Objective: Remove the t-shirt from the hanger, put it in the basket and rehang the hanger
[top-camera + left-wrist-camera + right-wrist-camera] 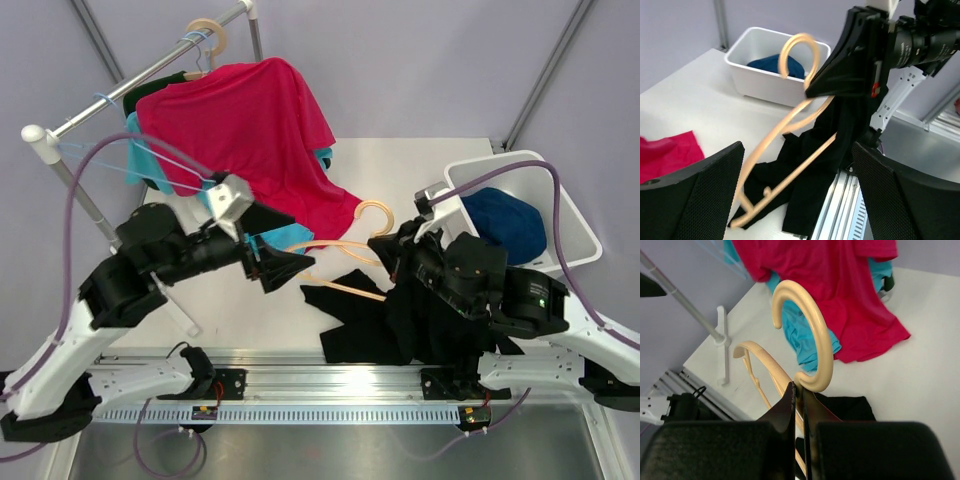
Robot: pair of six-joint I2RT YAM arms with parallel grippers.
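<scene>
A pale wooden hanger [340,245] is held over the table's front middle. My right gripper [388,250] is shut on it at the base of its hook [815,335], its fingertips [791,395] pinched together there. The black t-shirt [380,320] still hangs from the hanger's right end, its lower part reaching down to the table. In the left wrist view the hanger's [790,120] left end is bare and its right end is hidden by the black cloth [805,170]. My left gripper [288,255] is open, its jaws either side of the hanger's left end without touching it [796,150].
A white bin [570,215] holding a dark blue garment [505,222] stands at the right. A clothes rack [110,95] at the back left carries a red t-shirt [250,120], teal and dark garments and another hanger [205,35]. The red shirt's hem trails onto the table.
</scene>
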